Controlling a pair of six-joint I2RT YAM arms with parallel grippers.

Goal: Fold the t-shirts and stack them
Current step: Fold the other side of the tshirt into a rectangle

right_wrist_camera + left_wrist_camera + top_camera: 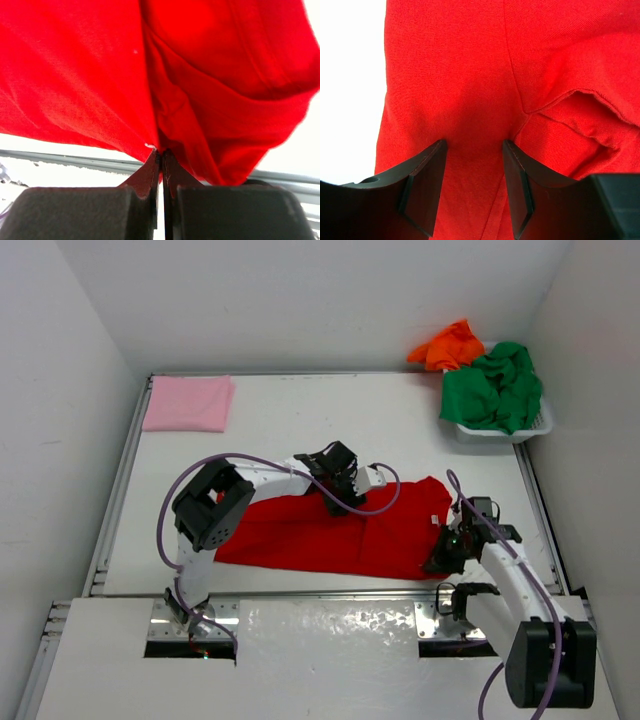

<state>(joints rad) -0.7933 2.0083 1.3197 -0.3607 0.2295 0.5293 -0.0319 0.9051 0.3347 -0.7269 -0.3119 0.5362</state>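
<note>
Top external: bright red cloth t-shirt (340,530) lies spread at centre-front of white table (300,430). Its near-right edge is pinched tight by right gripper (161,152). Over its far middle, left gripper (474,165) w/ fingers apart, cloth btwn them. Far-left corner: light pink cloth t-shirt (187,403), folded. Far right: green cloth t-shirt (495,385) heaped in white plastic mesh basket (505,434), orange cloth t-shirt (447,345) at its far-left rim.

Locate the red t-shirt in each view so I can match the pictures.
Top external: red t-shirt spread across the near-centre of the table.
Left wrist: fills most of the frame, white table at left.
Right wrist: fills the upper frame, table strip below.
Shared landmark: the white table.
</note>
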